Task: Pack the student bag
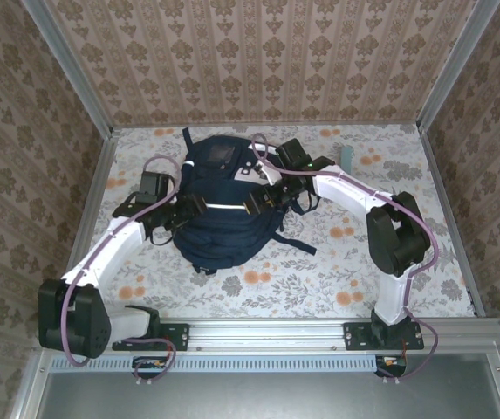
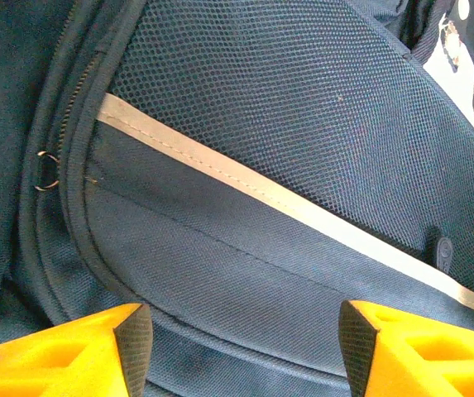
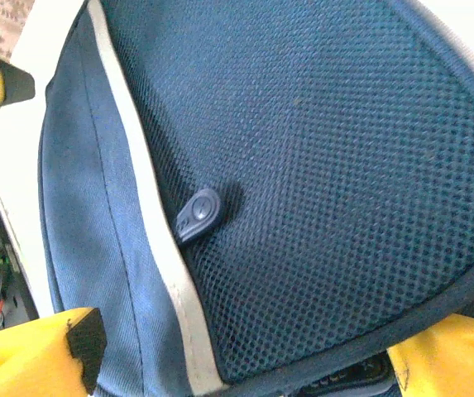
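presently one bag lies mid-table, toward the far side. the left gripper and right gripper flank its front pocket, fingers wide on both, holding nothing. judged step: opening the bag. the next move calls for catching a zip pull. count: one bag, two grippers, one small blue-grey item far right.

The student bag is matt navy woven cloth, its mesh panel coarse, its pale stripe smooth. The left gripper's fingers look like matt yellow plastic.
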Action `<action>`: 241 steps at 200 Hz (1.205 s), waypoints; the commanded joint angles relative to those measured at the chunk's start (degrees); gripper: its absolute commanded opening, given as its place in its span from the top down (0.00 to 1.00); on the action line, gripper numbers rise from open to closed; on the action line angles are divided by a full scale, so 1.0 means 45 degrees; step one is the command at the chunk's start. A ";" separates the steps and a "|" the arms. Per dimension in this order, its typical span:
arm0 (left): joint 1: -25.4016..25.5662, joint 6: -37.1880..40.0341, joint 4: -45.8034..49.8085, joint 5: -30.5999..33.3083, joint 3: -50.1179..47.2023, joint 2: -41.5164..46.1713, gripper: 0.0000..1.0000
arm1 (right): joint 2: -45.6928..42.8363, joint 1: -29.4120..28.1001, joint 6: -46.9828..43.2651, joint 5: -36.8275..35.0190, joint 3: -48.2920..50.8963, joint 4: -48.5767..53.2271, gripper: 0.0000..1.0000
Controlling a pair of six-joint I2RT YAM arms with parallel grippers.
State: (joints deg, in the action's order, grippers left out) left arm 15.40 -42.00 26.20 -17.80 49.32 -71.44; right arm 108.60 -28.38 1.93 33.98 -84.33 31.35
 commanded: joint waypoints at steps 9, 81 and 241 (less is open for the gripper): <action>0.0101 -0.0159 -0.0244 -0.0145 -0.0013 -0.0217 0.36 | -0.0892 -0.0305 -0.1340 0.1029 0.0473 0.1577 0.15; 0.0113 -0.0237 -0.0306 -0.0126 0.0045 -0.0336 0.36 | -0.1410 -0.0669 -0.1397 -0.0770 0.1178 0.1493 0.36; 0.0089 -0.0106 -0.0042 -0.0033 0.0313 -0.0358 0.36 | -0.1303 -0.1369 -0.2822 -0.3116 0.2045 -0.0833 0.71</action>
State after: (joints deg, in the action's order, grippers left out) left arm 15.46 -42.41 25.26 -17.78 49.32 -72.71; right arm 103.57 -33.74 -9.37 21.12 -76.36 30.61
